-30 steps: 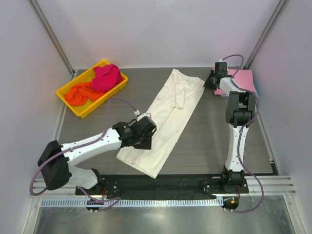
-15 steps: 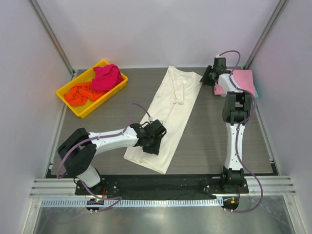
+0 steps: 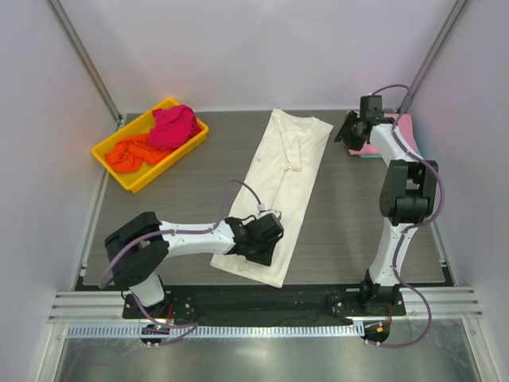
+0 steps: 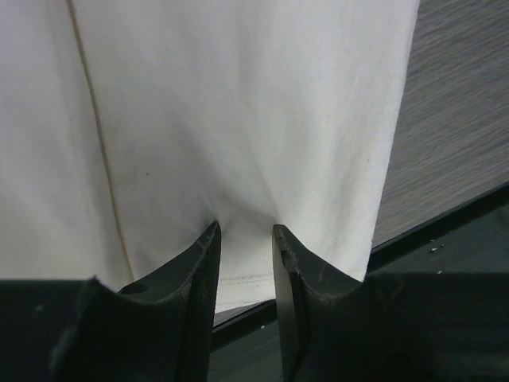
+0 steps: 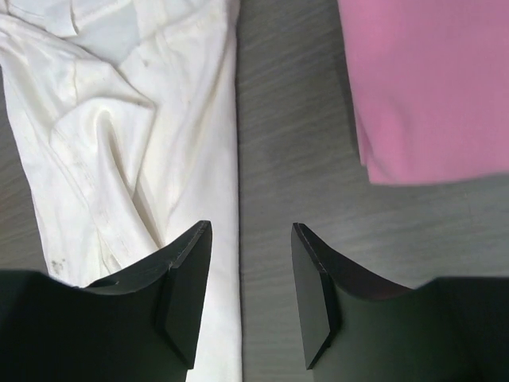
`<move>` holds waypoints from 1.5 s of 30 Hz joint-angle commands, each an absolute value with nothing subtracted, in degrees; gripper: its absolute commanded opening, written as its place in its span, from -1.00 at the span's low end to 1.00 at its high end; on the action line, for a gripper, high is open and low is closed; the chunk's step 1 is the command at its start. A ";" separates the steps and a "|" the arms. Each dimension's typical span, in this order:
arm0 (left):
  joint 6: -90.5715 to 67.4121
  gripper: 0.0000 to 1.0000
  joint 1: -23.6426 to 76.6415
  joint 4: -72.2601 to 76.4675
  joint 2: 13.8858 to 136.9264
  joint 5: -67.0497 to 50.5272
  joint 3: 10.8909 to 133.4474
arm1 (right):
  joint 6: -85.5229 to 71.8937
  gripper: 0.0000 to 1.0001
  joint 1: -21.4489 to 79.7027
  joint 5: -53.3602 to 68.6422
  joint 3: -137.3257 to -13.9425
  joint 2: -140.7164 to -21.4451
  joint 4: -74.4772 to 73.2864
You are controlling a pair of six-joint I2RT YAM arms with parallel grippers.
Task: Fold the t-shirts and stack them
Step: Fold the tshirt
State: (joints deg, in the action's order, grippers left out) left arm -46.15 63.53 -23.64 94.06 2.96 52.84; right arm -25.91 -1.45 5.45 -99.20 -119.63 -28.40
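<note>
The cream-white t-shirt [image 3: 286, 167] lies folded lengthwise in a long strip, running diagonally down the middle of the table. My left gripper [image 3: 261, 243] is at its near hem, part open on the cloth [image 4: 238, 119], which puckers between the fingertips [image 4: 245, 227]. My right gripper [image 3: 351, 132] is open and empty at the far right, low over bare table [image 5: 250, 225]. The cream shirt's collar end [image 5: 119, 143] is to its left and the folded pink t-shirt [image 5: 429, 79] to its right [image 3: 406, 122]. A magenta t-shirt [image 3: 175, 126] and an orange one [image 3: 127, 153] lie crumpled in the tray.
The yellow plastic tray [image 3: 137, 188] stands at the far left corner. The table's dark front edge [image 4: 445, 231] runs just in front of the cream shirt's hem. Grey walls close in the left, right and far sides.
My left gripper has slid right and nearer along the table, dragging the cream shirt's near end to the right. My right gripper has shifted slightly right, away from the collar.
</note>
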 commanded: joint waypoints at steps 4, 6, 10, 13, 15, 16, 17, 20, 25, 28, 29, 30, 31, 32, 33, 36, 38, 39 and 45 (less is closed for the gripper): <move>-49.83 -0.32 69.60 -18.72 101.15 1.76 57.82 | -27.86 0.01 -0.97 3.86 -87.56 -106.46 -30.15; -50.88 -0.32 71.10 -18.72 103.27 1.32 61.15 | -28.12 0.02 -0.53 4.04 -83.33 -104.07 -30.32; -51.15 -0.30 71.81 -16.53 106.34 -2.54 67.22 | -27.25 0.01 0.00 5.53 -78.14 -99.85 -30.15; -48.53 -0.29 71.46 -18.36 108.54 -3.69 75.28 | -26.55 -0.01 0.00 7.55 -76.20 -100.45 -28.66; -46.86 -0.28 70.75 -22.49 109.16 -3.69 79.61 | -25.67 -0.02 2.28 8.17 -76.81 -101.68 -27.51; -45.98 -0.28 69.97 -23.89 109.07 -2.82 82.85 | -25.40 -0.06 2.89 8.17 -77.34 -103.17 -27.25; -44.23 -0.26 69.61 -26.95 108.55 -2.12 84.01 | -25.31 -0.08 4.38 8.17 -79.08 -104.05 -26.81; -41.23 -0.25 66.63 -33.65 107.49 2.19 86.57 | -25.57 -0.18 6.58 7.56 -83.47 -108.09 -26.28; -39.38 -0.24 57.07 -37.44 100.92 3.43 81.49 | -26.54 -0.18 11.16 5.71 -90.17 -116.52 -23.39; -38.85 -0.24 51.53 -37.53 96.79 3.34 76.04 | -26.46 -0.20 12.74 5.71 -94.12 -121.19 -21.36; -38.93 -0.24 50.29 -37.70 95.98 3.34 74.89 | -26.19 -0.20 13.09 5.36 -96.05 -122.33 -21.18; -39.02 -0.23 49.06 -37.71 95.11 3.34 72.45 | -26.02 -0.20 13.27 4.40 -96.93 -124.61 -21.18; -39.20 -0.22 46.87 -37.88 94.40 3.34 71.38 | -25.75 -0.20 13.71 4.31 -97.81 -125.67 -21.27; -39.46 -0.20 45.80 -37.88 93.00 3.25 70.32 | -25.49 -0.21 13.88 4.22 -98.87 -126.64 -21.27; -39.81 -0.19 44.75 -37.62 92.38 2.73 67.96 | -25.14 -0.21 14.06 3.52 -99.31 -128.30 -21.27; -39.90 -0.17 41.14 -36.57 90.97 0.89 64.96 | -24.26 -0.24 14.50 3.08 -100.54 -131.12 -21.27; -39.81 -0.17 39.55 -36.39 90.88 0.35 63.02 | -23.73 -0.27 14.68 3.69 -102.47 -132.62 -21.18; -39.81 -0.17 39.29 -36.30 90.88 0.35 62.50 | -23.56 -0.28 14.76 3.87 -103.18 -134.02 -21.27; -40.78 -0.17 39.02 -34.01 90.53 -3.96 58.98 | -22.06 -0.28 16.52 4.83 -110.12 -138.33 -21.36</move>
State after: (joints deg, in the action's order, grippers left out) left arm -40.29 38.94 -36.16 92.62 -1.17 59.53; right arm -24.18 15.11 5.67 -107.28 -134.43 -21.45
